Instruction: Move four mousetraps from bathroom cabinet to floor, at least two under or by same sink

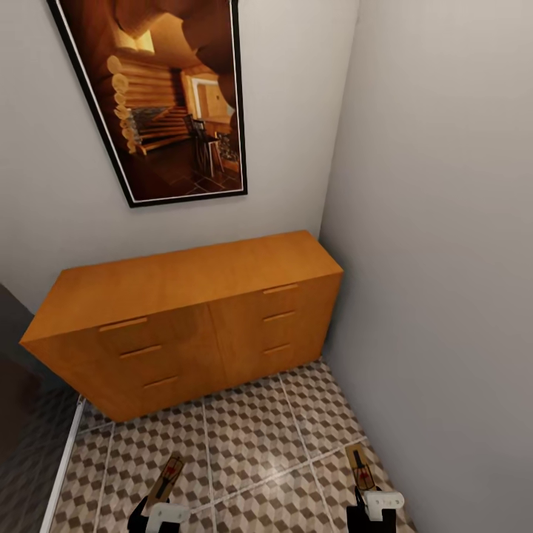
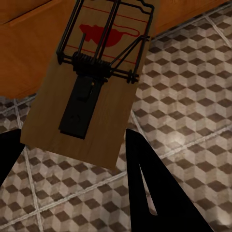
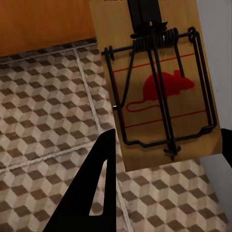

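The floor (image 1: 252, 437) is tiled in a brown, beige and white cube pattern with pale grout lines. The orange-brown cabinet (image 1: 192, 318) stands on it, set against the wall in the corner.

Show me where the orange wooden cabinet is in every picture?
Head view: the low orange-brown wooden cabinet stands mid-picture against the wall, drawers shut.
Left wrist view: its orange wood lies behind the tan-wood mousetrap.
Right wrist view: its wood runs beside the other mousetrap.
Shared landmark: the cube-patterned tile floor.
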